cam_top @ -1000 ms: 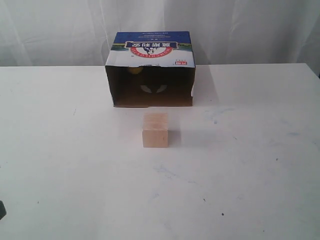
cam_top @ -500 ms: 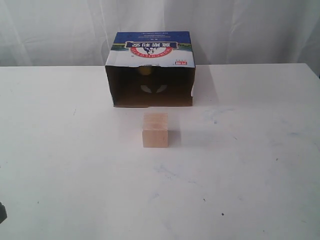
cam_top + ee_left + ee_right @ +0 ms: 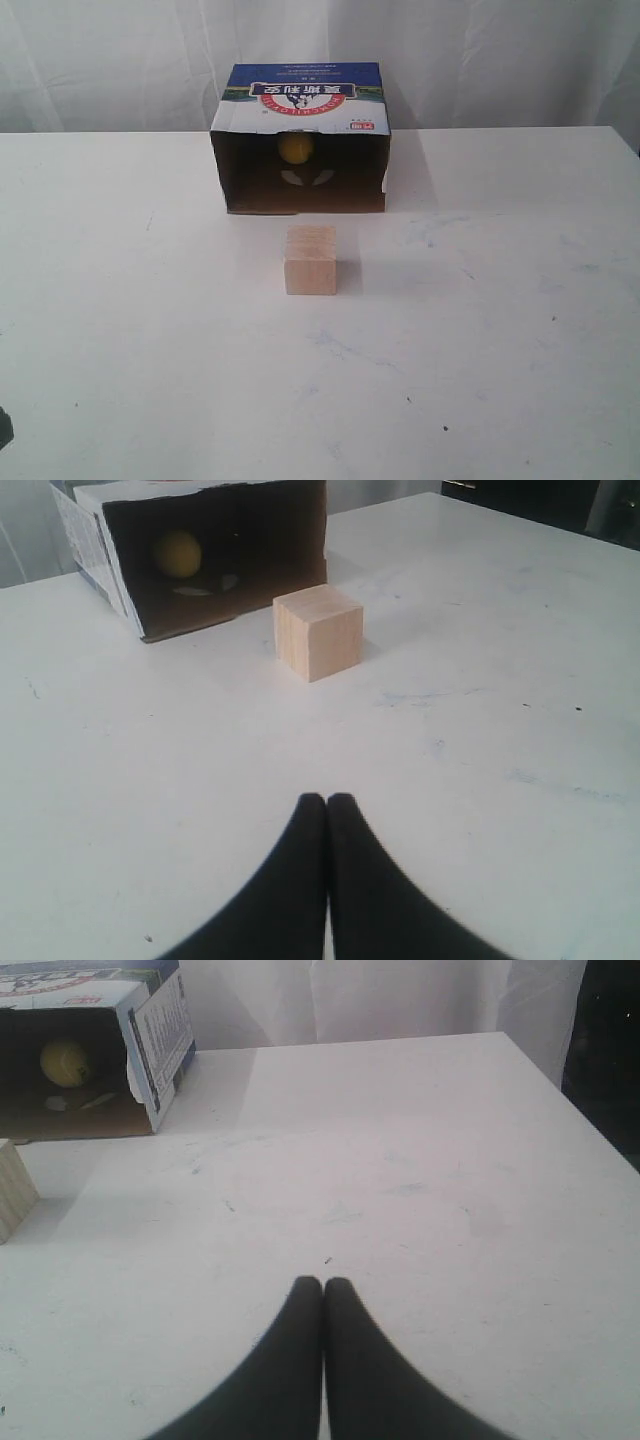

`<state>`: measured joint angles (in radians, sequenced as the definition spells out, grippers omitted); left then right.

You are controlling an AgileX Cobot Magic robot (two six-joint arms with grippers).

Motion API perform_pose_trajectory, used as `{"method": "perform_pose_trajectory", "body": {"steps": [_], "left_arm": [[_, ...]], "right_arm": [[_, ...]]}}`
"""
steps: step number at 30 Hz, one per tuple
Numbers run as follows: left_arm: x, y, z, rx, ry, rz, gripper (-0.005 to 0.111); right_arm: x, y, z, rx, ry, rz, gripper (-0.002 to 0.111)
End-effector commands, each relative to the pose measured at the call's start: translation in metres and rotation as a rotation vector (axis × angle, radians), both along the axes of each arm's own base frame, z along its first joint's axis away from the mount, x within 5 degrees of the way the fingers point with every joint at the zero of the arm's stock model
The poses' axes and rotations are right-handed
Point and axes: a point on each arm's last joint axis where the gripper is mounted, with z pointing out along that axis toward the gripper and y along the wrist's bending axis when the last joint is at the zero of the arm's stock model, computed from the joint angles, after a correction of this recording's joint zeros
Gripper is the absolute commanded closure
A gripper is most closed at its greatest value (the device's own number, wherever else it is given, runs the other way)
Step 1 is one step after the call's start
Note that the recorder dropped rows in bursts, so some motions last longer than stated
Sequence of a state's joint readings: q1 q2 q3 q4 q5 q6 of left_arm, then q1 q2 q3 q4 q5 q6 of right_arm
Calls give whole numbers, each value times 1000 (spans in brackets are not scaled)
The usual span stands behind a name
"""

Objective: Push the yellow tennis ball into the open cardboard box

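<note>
Yellow tennis ball (image 3: 294, 148) lying inside the open cardboard box (image 3: 300, 92). It is seen through the box mouth against the dark interior, toward the rear wall and near the middle of the opening's width. The left wrist view shows the same ball (image 3: 178, 553) deep in the box (image 3: 292, 528), clear of the front lip. The right wrist view agrees, with the ball (image 3: 64, 1062) behind the front edge of the box (image 3: 160, 1022). Whether the ball touches the rear wall cannot be told.

Pale wooden cube (image 3: 310, 261) stands on the white table (image 3: 500, 340) just in front of the mouth. It is apart from both box and ball, and roughly in line with the ball.

Fingers of the left tool (image 3: 326, 802) are pressed together with nothing between them, over bare table well short of the cube (image 3: 318, 632). Fingers of the right tool (image 3: 322, 1283) are likewise closed and empty, over bare table well to the side of the box, with the cube (image 3: 12, 1196) at the frame edge. Neither tool is near the ball.

Judged state of the task: the goal condition appears met, since the ball is wholly within the box. Nothing evident is left to push. The one unsettled matter is whether the ball is at rest there, which a single moment cannot show.
</note>
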<state>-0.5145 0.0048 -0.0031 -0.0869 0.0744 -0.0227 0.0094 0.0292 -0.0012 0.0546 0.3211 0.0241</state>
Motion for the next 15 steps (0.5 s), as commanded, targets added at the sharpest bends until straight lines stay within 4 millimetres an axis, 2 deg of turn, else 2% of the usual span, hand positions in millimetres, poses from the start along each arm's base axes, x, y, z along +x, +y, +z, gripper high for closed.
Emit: {"method": "perform_pose_trajectory", "body": {"steps": [1,15], "left_arm": [[1,3,-1,-5,4,54,107],[8,21,-1,-5,4,406,107]], "right_arm": [[0,0,1,-3,-12,2,108],[0,0,1,-3,-12,2,108]]}}
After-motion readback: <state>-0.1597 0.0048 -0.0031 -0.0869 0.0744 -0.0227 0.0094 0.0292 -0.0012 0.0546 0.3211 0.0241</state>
